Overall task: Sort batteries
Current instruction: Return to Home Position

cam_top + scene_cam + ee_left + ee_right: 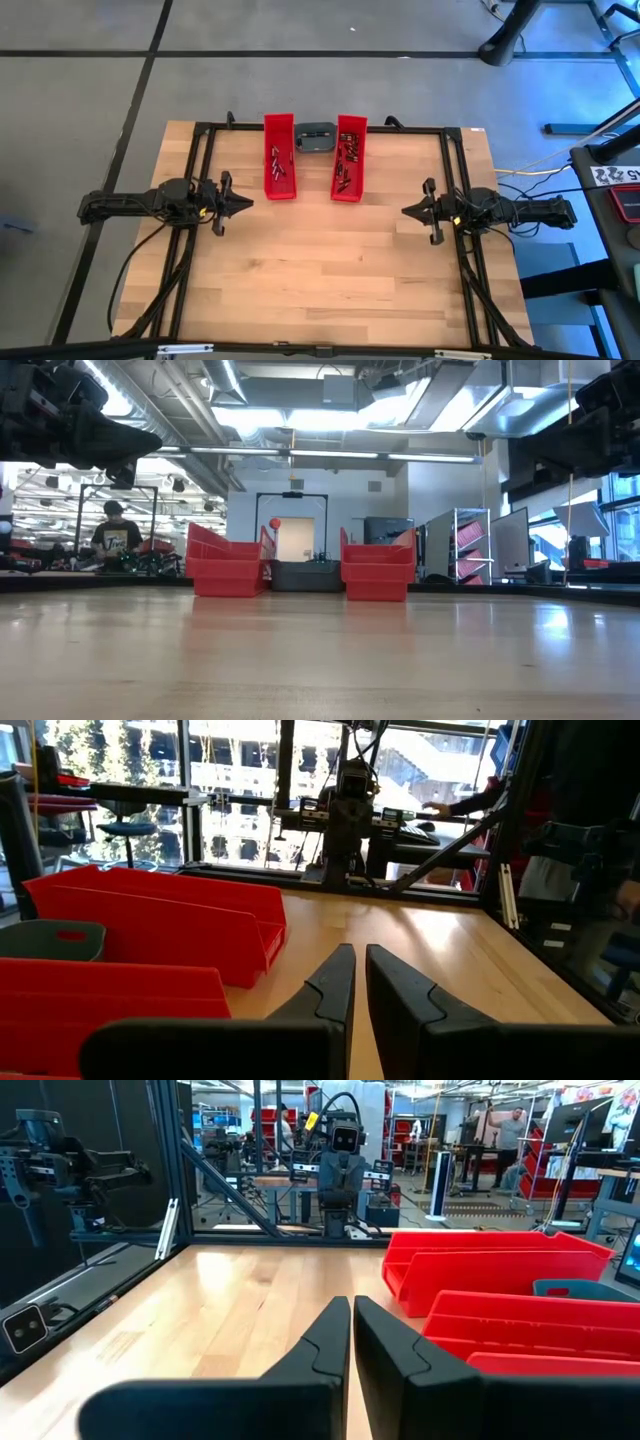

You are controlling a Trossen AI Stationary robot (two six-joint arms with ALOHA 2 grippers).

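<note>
The batteries show in the high view as tiny dark and reddish cylinders lying inside two long red bins: a few in the left bin point(279, 170) and several in the right bin point(348, 160). A grey dish point(315, 138) stands between the bins at the far side. My left gripper point(248, 203) waits at the table's left, level and shut, pointing toward the table's middle; its fingers point(352, 960) hold nothing. My right gripper point(406, 211) waits at the table's right, shut and empty, with its fingertips point(352, 1305) together.
A black frame point(330, 127) runs round the table's far and side edges. Bare wooden tabletop point(330, 260) lies between the two arms and toward the near edge. Beyond the table the low view shows a person point(117, 535) seated at a bench.
</note>
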